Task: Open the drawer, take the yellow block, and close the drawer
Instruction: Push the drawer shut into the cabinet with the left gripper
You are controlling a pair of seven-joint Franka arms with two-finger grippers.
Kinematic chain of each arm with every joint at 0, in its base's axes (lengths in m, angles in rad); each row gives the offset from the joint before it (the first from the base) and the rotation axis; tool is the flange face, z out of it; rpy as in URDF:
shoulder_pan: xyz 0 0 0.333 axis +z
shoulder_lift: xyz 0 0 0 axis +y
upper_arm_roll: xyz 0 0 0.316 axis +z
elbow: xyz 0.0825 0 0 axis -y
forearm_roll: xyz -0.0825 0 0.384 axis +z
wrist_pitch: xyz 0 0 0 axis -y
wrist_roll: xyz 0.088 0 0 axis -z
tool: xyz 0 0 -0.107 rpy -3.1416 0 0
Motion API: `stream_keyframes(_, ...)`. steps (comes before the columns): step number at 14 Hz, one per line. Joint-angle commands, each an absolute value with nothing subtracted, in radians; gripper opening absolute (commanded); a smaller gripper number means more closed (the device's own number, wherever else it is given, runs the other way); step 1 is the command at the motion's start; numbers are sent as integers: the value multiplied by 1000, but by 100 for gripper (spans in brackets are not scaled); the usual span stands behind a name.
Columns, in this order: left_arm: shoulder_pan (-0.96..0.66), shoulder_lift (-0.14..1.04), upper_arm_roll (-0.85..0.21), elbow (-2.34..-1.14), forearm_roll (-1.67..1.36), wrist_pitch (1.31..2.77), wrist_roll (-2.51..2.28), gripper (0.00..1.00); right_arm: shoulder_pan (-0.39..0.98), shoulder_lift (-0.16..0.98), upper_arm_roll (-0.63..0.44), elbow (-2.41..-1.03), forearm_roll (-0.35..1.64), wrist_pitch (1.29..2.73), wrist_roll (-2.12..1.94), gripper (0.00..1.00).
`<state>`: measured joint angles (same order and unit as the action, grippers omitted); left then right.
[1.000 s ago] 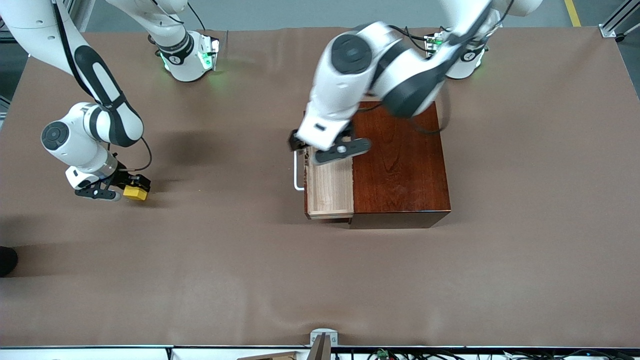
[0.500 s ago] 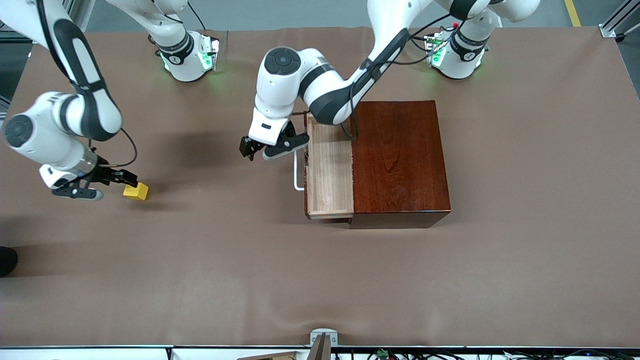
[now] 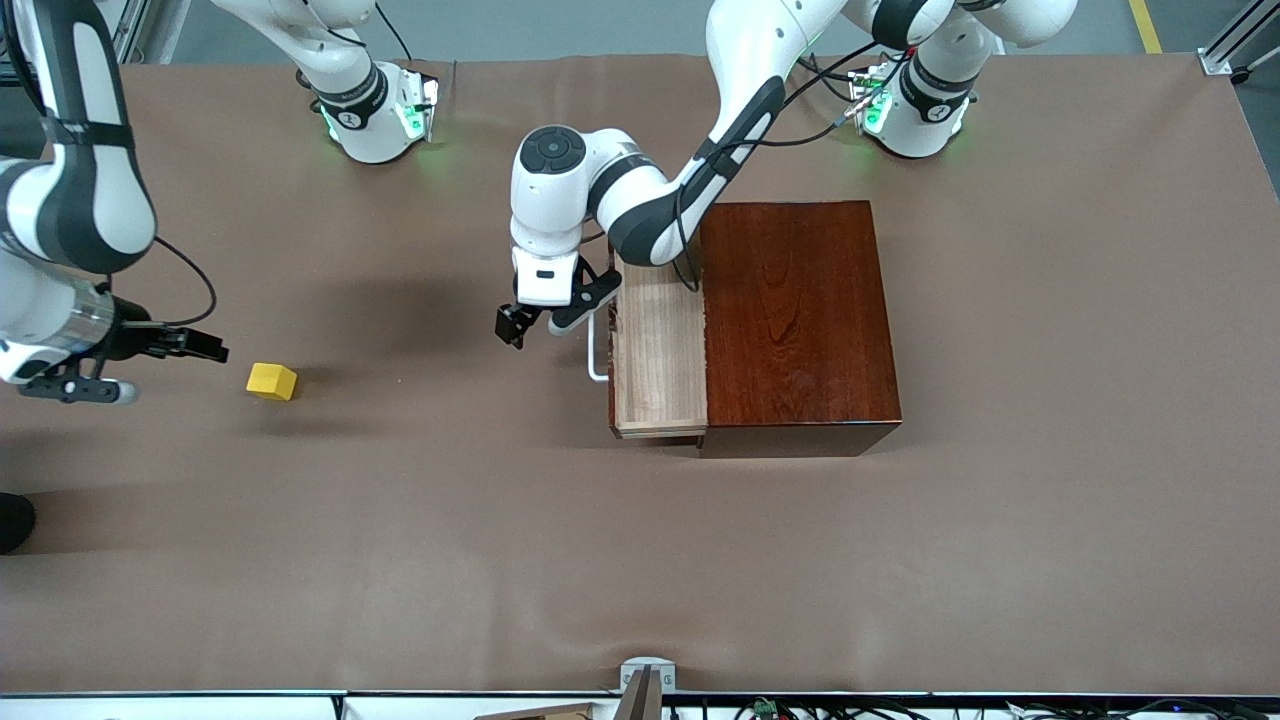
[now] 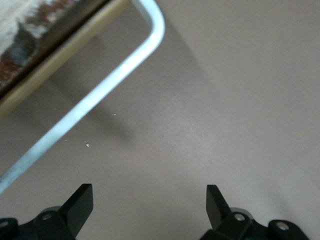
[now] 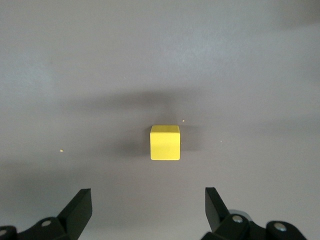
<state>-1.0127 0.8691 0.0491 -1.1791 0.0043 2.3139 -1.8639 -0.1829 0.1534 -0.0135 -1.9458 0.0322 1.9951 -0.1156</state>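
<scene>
The block (image 3: 272,381) sits alone on the table cloth (image 3: 400,520) toward the right arm's end, well apart from the box (image 3: 795,320). The right gripper (image 3: 150,365) is over the cloth just beside the block, at the edge of the front view; its fingers (image 5: 80,207) are spread wide with nothing between them, and its wrist view shows the block (image 5: 165,142) lying clear of both tips. The drawer (image 3: 658,350) stands pulled out of the box toward the right arm's end, its pale inside showing nothing in it. The left gripper (image 3: 535,322) hangs over the cloth just beside the handle (image 3: 594,345), fingers (image 4: 80,200) parted and holding nothing; its wrist view shows the handle (image 4: 125,65) close but not touched.
</scene>
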Motion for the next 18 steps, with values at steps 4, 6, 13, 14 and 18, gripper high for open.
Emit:
stream_keyframes(4,-1011,877,87,-1149,14,2137,-1931,100,-187,87,-6,-1887,26,1918,-113,100)
stream_keyframes(6,-996,862,94,-1149,15,2059,-1930,100,-172,95,-5,-1777,28,1779,-112,100)
stream_keyframes(13,-959,811,136,-1160,23,1810,-1995,100,-104,94,-14,-1576,15,1587,-104,100)
stream_keyframes(14,-959,811,143,-1166,28,1781,-2026,100,-95,92,-14,-1544,15,1560,-104,100)
stream_keyframes(18,-959,813,156,-1166,40,1686,-2036,100,-45,90,-66,-1458,14,1513,-106,100)
